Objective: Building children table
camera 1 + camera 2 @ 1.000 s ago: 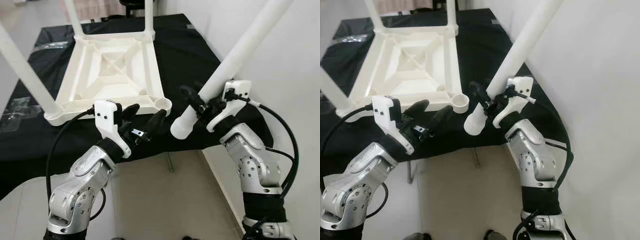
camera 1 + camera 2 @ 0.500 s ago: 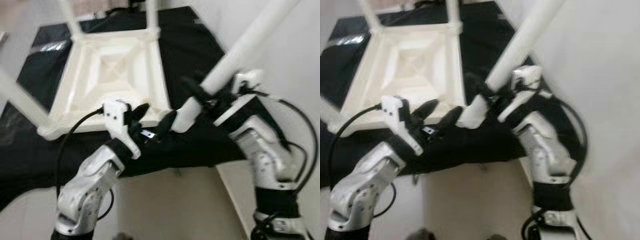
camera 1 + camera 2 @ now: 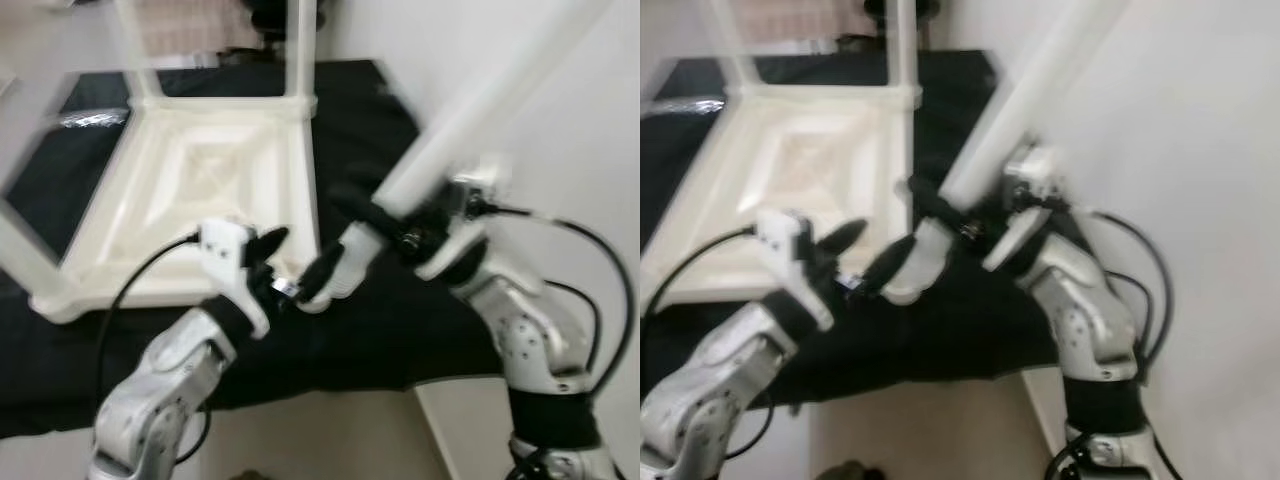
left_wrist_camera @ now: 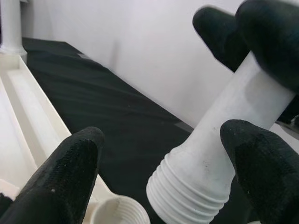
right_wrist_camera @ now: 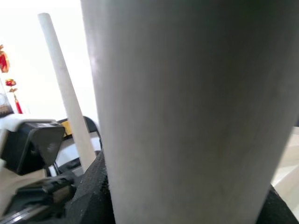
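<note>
Grippers are working close to the robot's chest: the left gripper point(image 3: 292, 268) is holding its two black fingers spread, hovering just to the left of the threaded tip of the long white plastic table leg point(image 3: 450, 140), touching nothing that can be seen. Just beyond, the right gripper point(image 3: 400, 222) is pinching that leg a little above the thread, with the leg slanting up and away to the robot's right. A second ago the tip was hanging clear of the tabletop's near corner, out over the black cloth's edge; now it is sitting right at that corner, just beside the round threaded corner socket point(image 4: 120, 213), slightly tilted and not yet entered. Seating seems to be the step in hand; the tilt probably needs correcting first.

Farther off, the upturned white plastic children's tabletop point(image 3: 200, 180) is lying on the black cloth-covered surface point(image 3: 360, 110), with other white legs point(image 3: 300, 45) already standing up from its far corners.
</note>
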Robot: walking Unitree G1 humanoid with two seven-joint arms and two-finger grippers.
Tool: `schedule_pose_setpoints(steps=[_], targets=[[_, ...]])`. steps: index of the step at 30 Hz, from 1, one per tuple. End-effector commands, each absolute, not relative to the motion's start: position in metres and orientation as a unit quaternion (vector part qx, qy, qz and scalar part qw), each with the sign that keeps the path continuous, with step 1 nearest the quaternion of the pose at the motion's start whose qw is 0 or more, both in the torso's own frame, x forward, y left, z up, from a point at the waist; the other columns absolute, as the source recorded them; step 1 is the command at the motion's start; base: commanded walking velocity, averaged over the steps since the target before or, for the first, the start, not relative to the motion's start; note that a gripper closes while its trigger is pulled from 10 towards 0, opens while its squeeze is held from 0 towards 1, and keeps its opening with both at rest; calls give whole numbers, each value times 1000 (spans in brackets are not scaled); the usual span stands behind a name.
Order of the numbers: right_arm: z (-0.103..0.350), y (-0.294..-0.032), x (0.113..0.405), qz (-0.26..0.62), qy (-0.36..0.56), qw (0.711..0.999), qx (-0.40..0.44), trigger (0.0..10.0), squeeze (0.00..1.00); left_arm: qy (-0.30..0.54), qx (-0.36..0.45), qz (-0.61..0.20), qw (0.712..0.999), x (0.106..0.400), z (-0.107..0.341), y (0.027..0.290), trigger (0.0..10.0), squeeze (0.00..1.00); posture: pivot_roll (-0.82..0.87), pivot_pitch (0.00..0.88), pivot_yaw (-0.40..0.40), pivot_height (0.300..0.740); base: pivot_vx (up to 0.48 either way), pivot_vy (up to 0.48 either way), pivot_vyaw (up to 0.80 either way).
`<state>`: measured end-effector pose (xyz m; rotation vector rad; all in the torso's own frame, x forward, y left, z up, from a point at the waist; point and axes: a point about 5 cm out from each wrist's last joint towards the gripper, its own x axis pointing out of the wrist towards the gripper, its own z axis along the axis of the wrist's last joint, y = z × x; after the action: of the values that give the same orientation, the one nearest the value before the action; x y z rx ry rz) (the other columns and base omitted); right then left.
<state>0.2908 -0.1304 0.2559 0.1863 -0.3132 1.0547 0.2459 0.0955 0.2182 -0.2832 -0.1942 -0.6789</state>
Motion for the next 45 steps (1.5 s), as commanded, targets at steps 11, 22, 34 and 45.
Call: schedule_pose_setpoints(steps=[11,22,34,45], targets=[[251,-127,278,564,-129,814,55,10000,0,-52,-115,-298,946,239,200,101,10000,0,39,204,-13,740,46,0,781],[252,-141,298,484,-139,862,49,10000,0,-5,-77,-361,929,216,181,97,10000,0,42,249,-12,740,0,170,0],[265,-163,296,533,-163,829,37,10000,0,22,14,-464,886,186,152,95,10000,0,39,313,-3,740,0,0,0],[277,-195,314,480,-185,857,29,10000,0,21,8,-432,901,191,145,94,10000,0,45,353,-12,740,0,0,0]])
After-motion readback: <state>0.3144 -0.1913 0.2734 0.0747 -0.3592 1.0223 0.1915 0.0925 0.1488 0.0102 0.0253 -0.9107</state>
